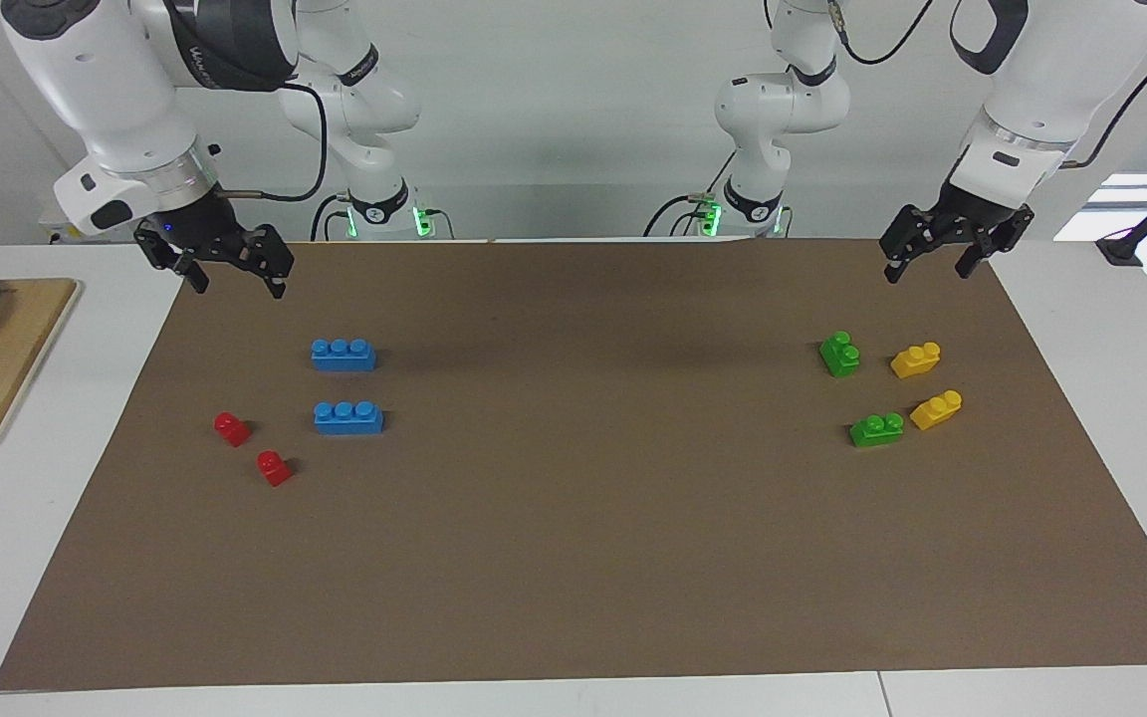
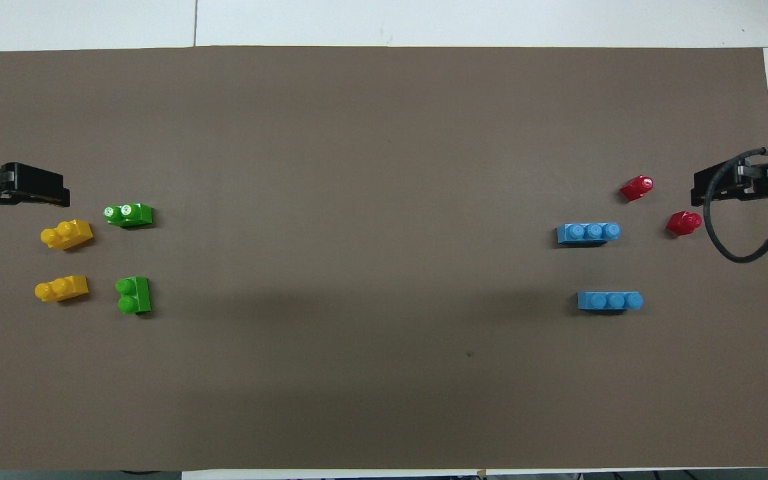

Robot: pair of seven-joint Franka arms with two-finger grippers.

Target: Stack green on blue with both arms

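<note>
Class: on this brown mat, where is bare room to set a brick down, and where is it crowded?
Free: the wide middle of the mat, between the blue bricks and the green bricks, and the strip farthest from the robots. Crowded: blue and red bricks at one end, green and yellow bricks at the other.

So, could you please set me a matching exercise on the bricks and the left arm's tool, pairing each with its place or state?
Column one:
1. left tool
2. green bricks
3. blue bricks
4. red bricks

Column two:
A. three studs each, at the right arm's end of the table
B. raised in the air, open, holding nothing
C. one stud each, at the right arm's end
D. two studs each, beside the yellow bricks

Pairs: 1-B, 2-D, 3-A, 4-C.
</note>
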